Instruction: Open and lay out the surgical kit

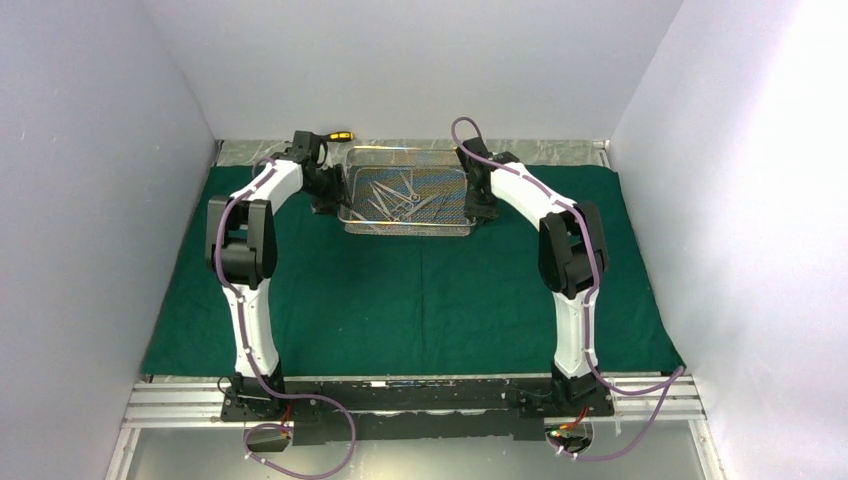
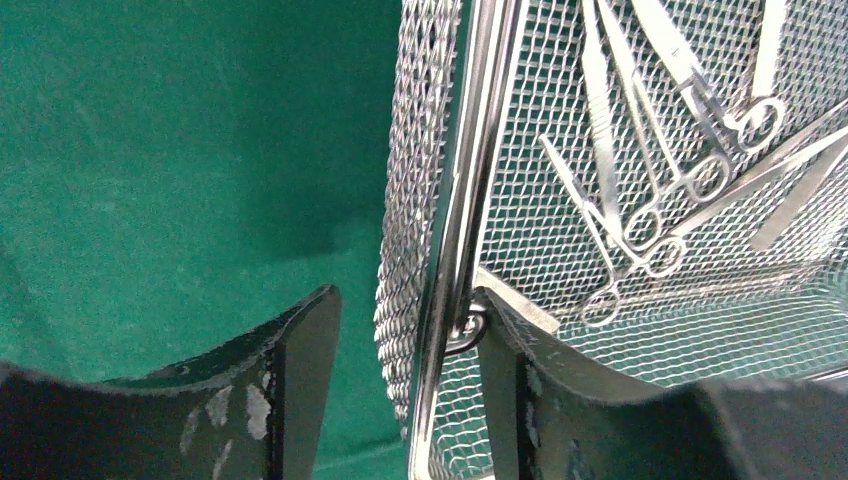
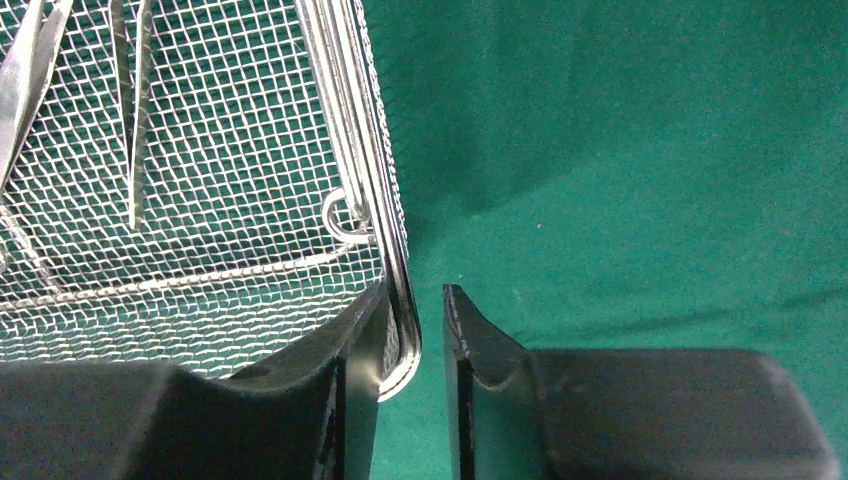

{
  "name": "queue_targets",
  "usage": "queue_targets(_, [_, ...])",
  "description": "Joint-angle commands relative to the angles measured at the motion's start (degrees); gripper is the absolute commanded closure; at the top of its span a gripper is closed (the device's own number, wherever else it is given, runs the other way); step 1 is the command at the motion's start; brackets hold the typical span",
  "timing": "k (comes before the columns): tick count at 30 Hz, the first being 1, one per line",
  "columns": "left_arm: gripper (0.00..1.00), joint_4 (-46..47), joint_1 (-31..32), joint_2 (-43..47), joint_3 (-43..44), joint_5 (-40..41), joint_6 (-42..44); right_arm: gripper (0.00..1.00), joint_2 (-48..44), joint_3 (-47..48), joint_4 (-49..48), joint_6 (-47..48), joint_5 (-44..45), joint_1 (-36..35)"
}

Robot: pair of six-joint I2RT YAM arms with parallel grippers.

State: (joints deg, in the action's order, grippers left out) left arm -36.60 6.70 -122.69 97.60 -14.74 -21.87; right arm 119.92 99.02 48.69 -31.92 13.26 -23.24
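The dark green cloth [image 1: 420,300] lies spread flat over the table. The silver wire-mesh tray [image 1: 405,230] sits on it at the back centre and holds several steel instruments [image 1: 400,200]. My left gripper [image 1: 328,195] is at the tray's left end. In the left wrist view it [image 2: 405,300] is open, its jaws straddling the tray's end wall [image 2: 410,200], with ring-handled clamps [image 2: 650,190] inside. My right gripper [image 1: 482,205] is at the tray's right end. In the right wrist view it [image 3: 415,300] is open, one finger inside the rim [image 3: 375,180], the other just outside.
A yellow-and-black screwdriver [image 1: 338,133] lies on the bare strip behind the cloth, near the left arm's wrist. White walls close in the back and both sides. The cloth reaches nearly to the arm bases at the near edge.
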Motion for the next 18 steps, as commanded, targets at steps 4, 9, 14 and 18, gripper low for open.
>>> queue_targets(4, [0.39, 5.08, 1.02, 8.55, -8.18, 2.19, 2.77, 0.47, -2.70, -2.00, -3.13, -0.03, 3.58, -0.70])
queue_targets(9, [0.49, 5.82, 1.34, 9.21, -9.03, 5.07, 2.52, 0.55, -3.35, -2.84, -3.54, -0.49, 4.75, -0.84])
queue_targets(14, [0.69, 5.48, 1.78, 8.41, -7.71, 5.66, 2.18, 0.73, -3.15, -3.13, -3.83, -0.47, 5.28, -0.92])
queue_targets(18, [1.00, 5.08, 2.45, 8.05, -6.49, 5.56, 2.59, 0.95, -3.12, -3.09, -5.00, 0.37, 5.72, -1.01])
